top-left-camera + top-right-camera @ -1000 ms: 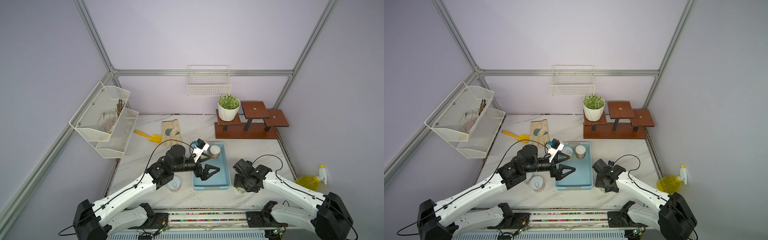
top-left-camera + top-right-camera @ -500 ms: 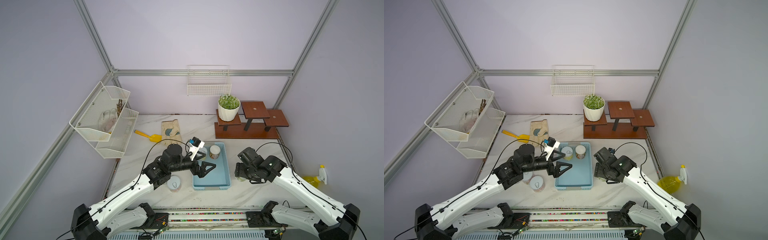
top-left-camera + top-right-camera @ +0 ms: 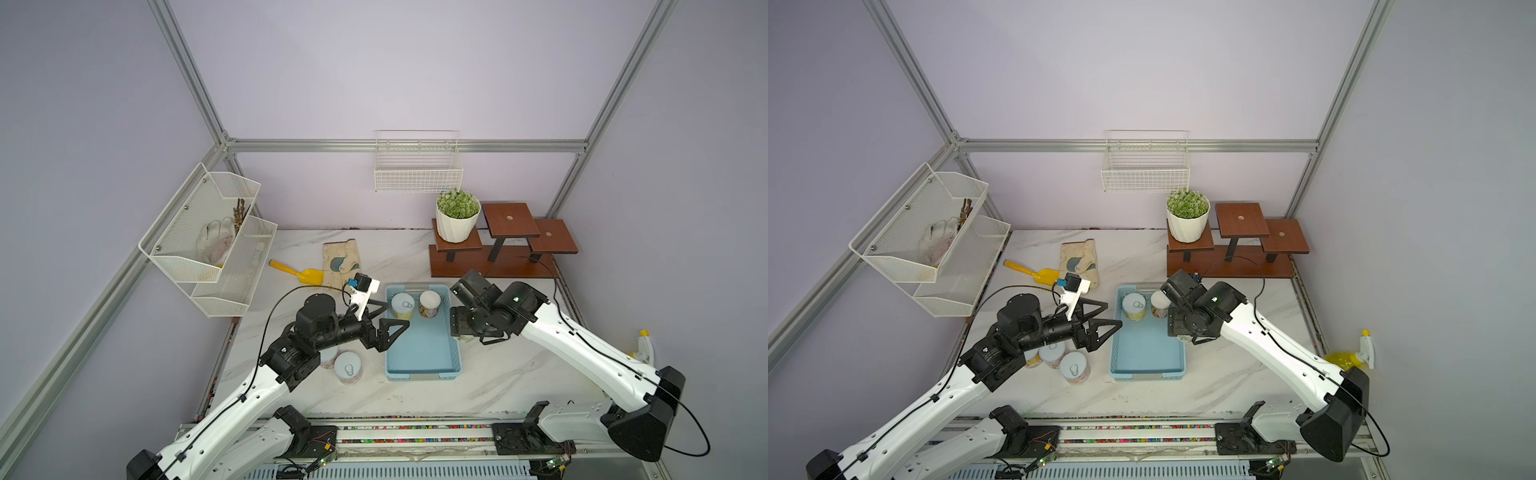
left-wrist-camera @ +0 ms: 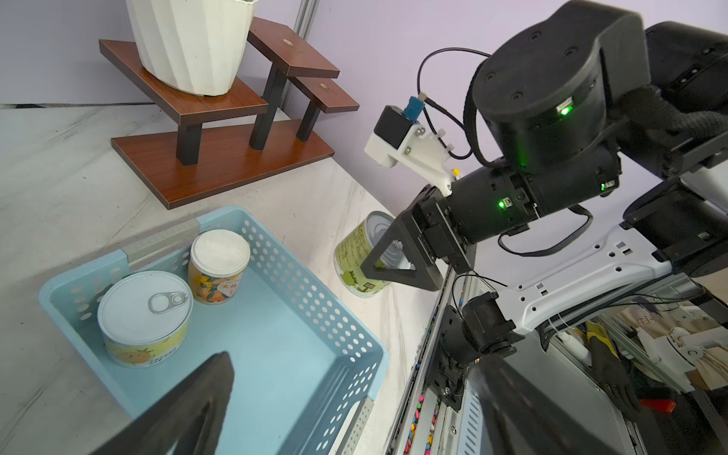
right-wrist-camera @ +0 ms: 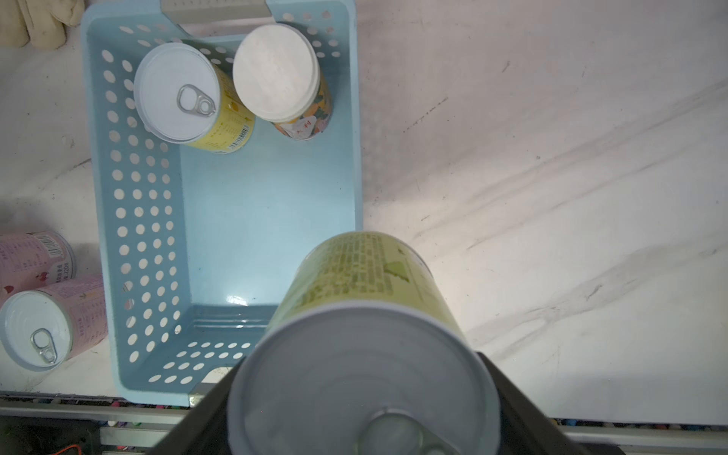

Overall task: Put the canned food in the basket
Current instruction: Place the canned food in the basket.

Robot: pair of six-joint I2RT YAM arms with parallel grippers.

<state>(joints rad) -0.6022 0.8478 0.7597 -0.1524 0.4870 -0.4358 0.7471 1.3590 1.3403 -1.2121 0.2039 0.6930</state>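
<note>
Canned food (image 3: 1133,305): 2 in basket (image 3: 1146,349) | 3 on table (image 3: 1225,374) | right gripper (image 5: 360,413) grips 1 | left gripper (image 3: 1113,314) spread

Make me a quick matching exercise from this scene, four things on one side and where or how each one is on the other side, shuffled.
Column one
1. green-label can
2. yellow-label can
3. pink-label can
4. left gripper

Column two
A. standing in the blue basket
B. open, holding nothing
C. clamped in the right gripper
D. on the table, outside that basket

Pairs: 1-C, 2-A, 3-D, 4-B
</note>
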